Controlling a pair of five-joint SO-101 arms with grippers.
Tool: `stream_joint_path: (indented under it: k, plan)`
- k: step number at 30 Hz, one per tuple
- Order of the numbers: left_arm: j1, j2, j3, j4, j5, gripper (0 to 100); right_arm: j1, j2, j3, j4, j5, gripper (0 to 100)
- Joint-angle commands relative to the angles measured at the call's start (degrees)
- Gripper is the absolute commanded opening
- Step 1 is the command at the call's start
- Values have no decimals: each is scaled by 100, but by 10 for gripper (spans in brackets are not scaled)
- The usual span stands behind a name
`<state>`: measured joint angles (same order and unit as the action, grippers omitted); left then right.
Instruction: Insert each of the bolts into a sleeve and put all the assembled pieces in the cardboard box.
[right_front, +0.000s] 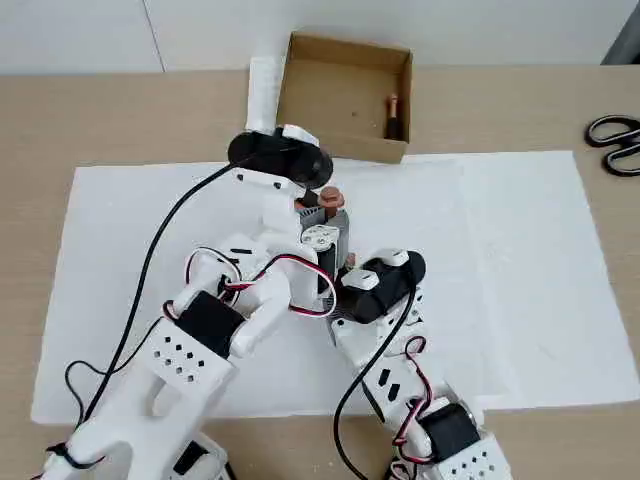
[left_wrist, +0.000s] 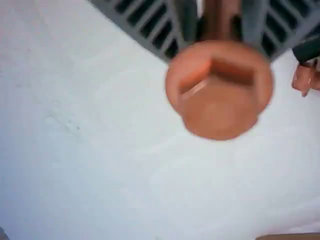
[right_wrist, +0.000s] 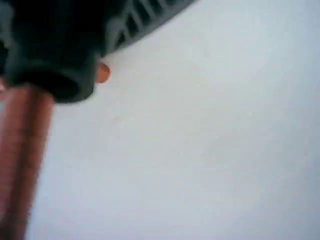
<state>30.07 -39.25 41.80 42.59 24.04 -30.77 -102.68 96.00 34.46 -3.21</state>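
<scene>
Left claw (left_wrist: 218, 22) clamps the bolt (left_wrist: 219, 90), its shaft meeting the sleeve (right_wrist: 50, 47) gripped by right claw (right_front: 332, 232).

Workshop bench, wooden table (right_front: 100, 110), paper sheet (right_front: 520, 260), scissors (right_front: 615, 140)

I see a black cylindrical plastic sleeve (right_wrist: 50, 55), and a copper-coloured threaded bolt shaft (right_wrist: 22, 160) meets its open end. A grey ribbed gripper finger (right_wrist: 145, 15) sits just beside the sleeve. White paper sheet (right_wrist: 210, 150) lies below.
</scene>
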Motion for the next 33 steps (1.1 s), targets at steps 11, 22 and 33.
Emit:
stream_joint_path:
  k: [11, 22, 33]
  plan:
    - [44, -149, -330, 211, 26, 6, 198, -127, 53, -171, 44, 4]
    - [53, -149, -391, 211, 35, 6, 180, -127, 53, -171, 44, 4]
    - [264, -149, -418, 281, 132, 6, 180, -127, 53, -171, 35, 4]
